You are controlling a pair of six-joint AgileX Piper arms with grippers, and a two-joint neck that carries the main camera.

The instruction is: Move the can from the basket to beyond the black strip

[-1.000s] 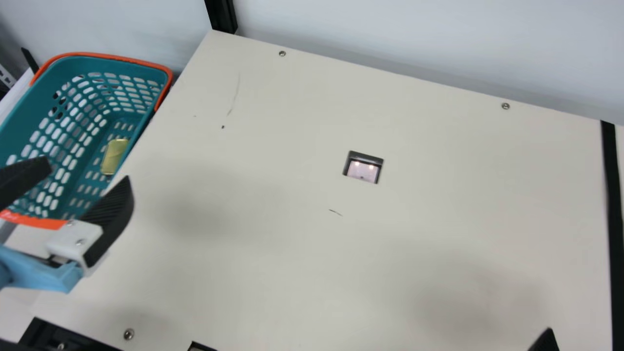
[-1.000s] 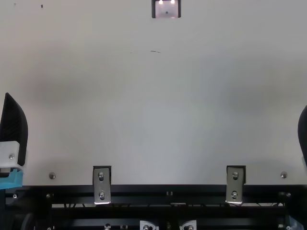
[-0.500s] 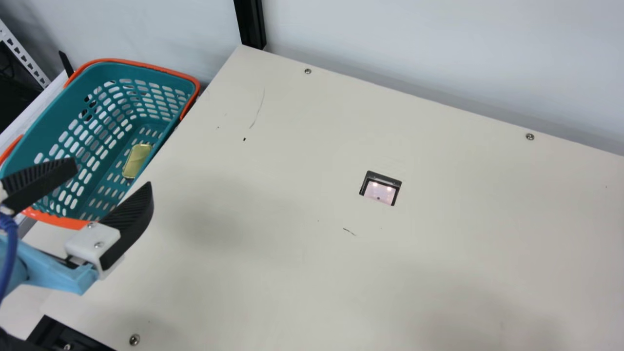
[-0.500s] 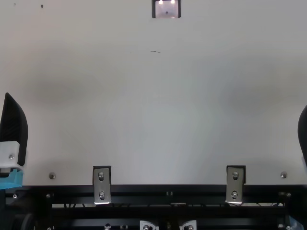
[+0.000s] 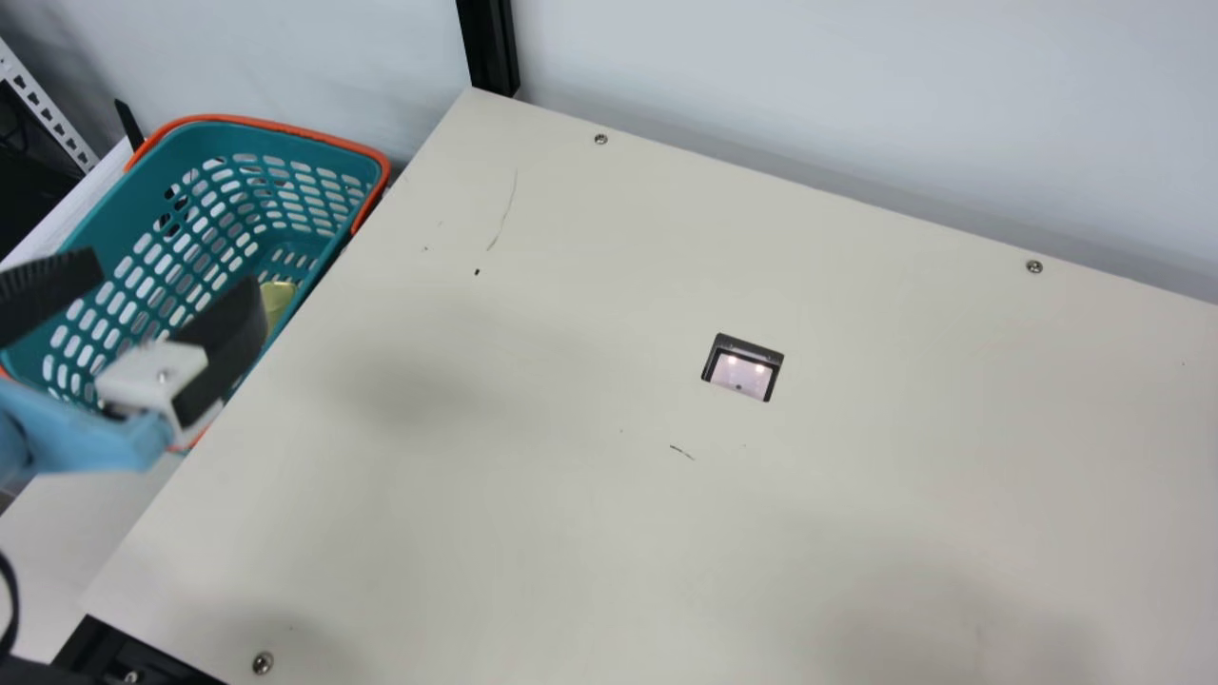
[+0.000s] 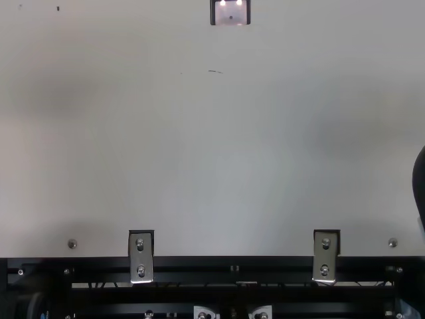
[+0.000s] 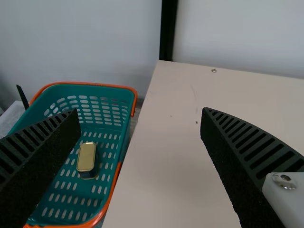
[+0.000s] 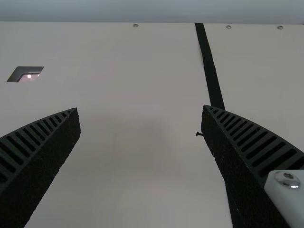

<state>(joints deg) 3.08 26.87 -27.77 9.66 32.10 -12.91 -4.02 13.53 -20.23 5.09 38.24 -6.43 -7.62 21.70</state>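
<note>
Gold-lidded can (image 7: 87, 156) sits on basket (image 7: 97, 90) floor, nr edge facing worktop (image 7: 161, 180). L gripper (image 7: 140, 111) wide apart, empty; R gripper (image 8: 141, 109) ditto. Rec. centre L gripper over can, lower vert., close across narrow width.

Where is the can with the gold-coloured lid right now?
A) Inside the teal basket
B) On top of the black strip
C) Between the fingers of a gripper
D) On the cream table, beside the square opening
A: the can rests on the perforated bottom of the teal basket, with the left gripper open and holding nothing.
</note>
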